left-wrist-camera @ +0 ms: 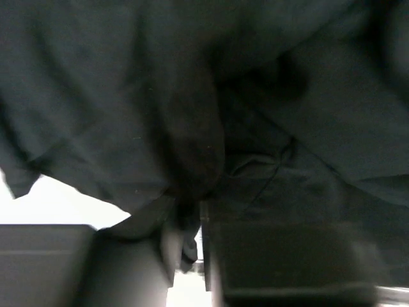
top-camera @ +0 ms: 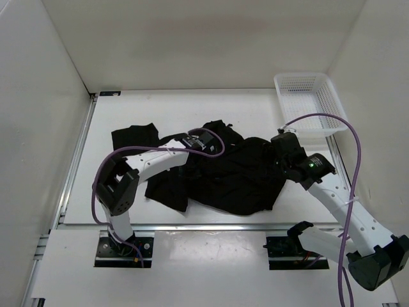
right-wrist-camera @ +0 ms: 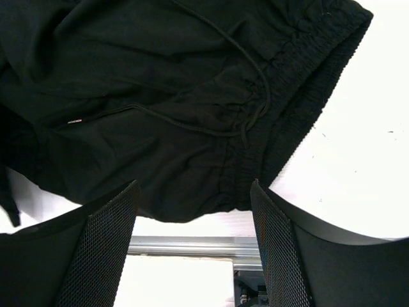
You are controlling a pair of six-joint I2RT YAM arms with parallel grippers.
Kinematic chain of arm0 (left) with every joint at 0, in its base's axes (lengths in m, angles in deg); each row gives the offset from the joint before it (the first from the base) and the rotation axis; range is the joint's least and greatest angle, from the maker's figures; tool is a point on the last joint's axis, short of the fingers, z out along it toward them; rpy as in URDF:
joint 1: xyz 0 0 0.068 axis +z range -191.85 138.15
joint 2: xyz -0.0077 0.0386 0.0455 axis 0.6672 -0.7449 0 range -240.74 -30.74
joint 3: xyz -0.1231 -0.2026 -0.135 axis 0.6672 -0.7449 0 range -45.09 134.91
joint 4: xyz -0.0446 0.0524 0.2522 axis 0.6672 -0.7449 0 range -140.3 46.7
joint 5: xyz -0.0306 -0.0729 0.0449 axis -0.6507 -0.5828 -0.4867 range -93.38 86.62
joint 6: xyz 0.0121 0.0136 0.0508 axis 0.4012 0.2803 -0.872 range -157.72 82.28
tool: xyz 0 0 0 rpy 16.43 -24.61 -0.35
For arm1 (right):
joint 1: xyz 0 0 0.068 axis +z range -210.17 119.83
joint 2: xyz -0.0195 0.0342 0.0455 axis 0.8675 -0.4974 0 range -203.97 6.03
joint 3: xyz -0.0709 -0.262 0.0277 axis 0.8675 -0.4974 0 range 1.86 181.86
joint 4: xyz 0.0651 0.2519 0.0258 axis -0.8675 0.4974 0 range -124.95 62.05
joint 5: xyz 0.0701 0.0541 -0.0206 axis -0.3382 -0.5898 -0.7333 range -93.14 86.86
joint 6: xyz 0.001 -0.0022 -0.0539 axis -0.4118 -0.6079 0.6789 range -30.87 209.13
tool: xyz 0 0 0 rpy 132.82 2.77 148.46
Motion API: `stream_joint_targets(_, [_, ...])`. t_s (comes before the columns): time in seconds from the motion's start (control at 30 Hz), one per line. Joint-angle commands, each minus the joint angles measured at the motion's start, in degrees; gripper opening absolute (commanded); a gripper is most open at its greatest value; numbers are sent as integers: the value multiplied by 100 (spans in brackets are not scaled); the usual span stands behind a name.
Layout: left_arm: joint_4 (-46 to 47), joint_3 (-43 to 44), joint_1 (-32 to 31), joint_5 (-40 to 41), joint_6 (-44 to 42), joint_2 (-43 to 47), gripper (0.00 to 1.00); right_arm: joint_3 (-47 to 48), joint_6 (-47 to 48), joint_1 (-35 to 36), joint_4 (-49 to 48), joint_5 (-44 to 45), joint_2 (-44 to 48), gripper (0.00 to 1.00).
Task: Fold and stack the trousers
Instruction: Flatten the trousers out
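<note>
The black trousers [top-camera: 230, 176] lie crumpled across the middle of the white table [top-camera: 160, 109], with one leg end reaching to the back left. My left gripper [top-camera: 193, 139] is low over their middle. In the left wrist view it [left-wrist-camera: 192, 217] is shut on a dark fold of the trousers [left-wrist-camera: 192, 147], which fill that view. My right gripper [top-camera: 281, 148] hovers over the trousers' right end. In the right wrist view it [right-wrist-camera: 195, 192] is open with nothing between its mesh fingers [right-wrist-camera: 105, 249]. The trousers' elastic waistband [right-wrist-camera: 300, 83] and drawstring lie just ahead of it.
A white plastic basket [top-camera: 310, 102] stands at the back right corner of the table. A metal rail [right-wrist-camera: 192, 246] runs along the near table edge, just below the right gripper. White walls close in the left, back and right sides.
</note>
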State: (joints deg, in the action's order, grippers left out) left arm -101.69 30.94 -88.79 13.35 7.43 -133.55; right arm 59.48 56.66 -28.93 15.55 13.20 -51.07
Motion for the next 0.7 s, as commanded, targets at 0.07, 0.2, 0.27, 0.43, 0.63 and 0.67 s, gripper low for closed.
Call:
stream_joint_targets(0.07, [-586, 580, 71, 1122, 127, 155, 12, 267, 171, -31, -14, 98, 41, 75])
stream_joint_targets(0.2, [-586, 580, 132, 1122, -6, 155, 10, 328, 284, -31, -75, 150, -64, 75])
stream_joint_targets(0.27, [-586, 720, 184, 1043, -6, 391, 10, 328, 285, -31, -75, 150, -64, 74])
stream_joint_targets(0.43, [-1289, 2681, 895, 1279, -838, 770, 10, 328, 337, -31, -75, 150, 67, 74])
stream_joint_targets(0.63, [-1429, 6848, 2361, 966, -2701, -799, 10, 381, 390, -83, -75, 150, 68, 74])
stream_joint_targets(0.67, [-873, 7003, 2565, 720, -2704, -898, 10, 381, 390, -83, -75, 89, 68, 74])
